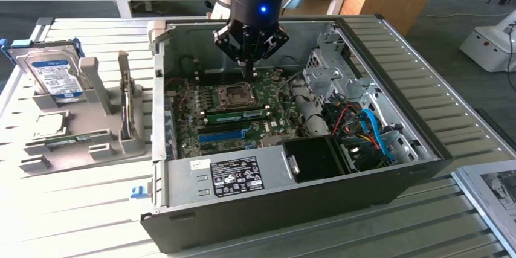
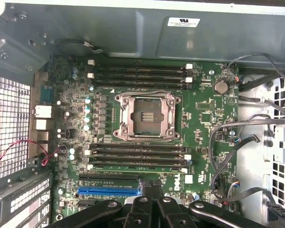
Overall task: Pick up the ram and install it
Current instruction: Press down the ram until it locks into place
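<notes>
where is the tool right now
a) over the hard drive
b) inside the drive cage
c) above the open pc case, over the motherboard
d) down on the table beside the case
c, the tool hangs inside the open case, just above the motherboard.

I'm getting strong glare washing out the bench (image 1: 72,209) on the exterior view's left, nearly white. Inside the computer case (image 1: 387,185) it is dimmer and shadowed. My wrist view of the motherboard (image 2: 204,118) looks soft and slightly hazy.
</notes>
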`<action>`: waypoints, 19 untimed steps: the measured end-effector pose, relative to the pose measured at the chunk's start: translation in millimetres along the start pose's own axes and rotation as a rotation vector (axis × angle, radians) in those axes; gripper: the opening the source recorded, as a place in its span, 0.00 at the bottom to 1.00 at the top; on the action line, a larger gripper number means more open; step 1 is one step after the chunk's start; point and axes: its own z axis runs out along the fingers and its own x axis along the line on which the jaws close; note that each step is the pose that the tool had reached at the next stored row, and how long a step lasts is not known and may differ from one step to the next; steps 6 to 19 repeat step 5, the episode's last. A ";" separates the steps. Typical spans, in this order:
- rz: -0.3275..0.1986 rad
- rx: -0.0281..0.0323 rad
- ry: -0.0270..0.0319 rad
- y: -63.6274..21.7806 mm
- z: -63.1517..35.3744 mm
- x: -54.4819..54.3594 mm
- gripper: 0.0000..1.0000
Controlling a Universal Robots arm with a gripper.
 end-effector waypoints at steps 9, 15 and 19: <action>0.000 0.0002 0.0000 0.0 -0.5 0.0 0.11; 0.000 0.0002 0.0000 0.0 -0.5 0.0 0.11; 0.000 0.0002 0.0000 0.0 -0.5 0.0 0.11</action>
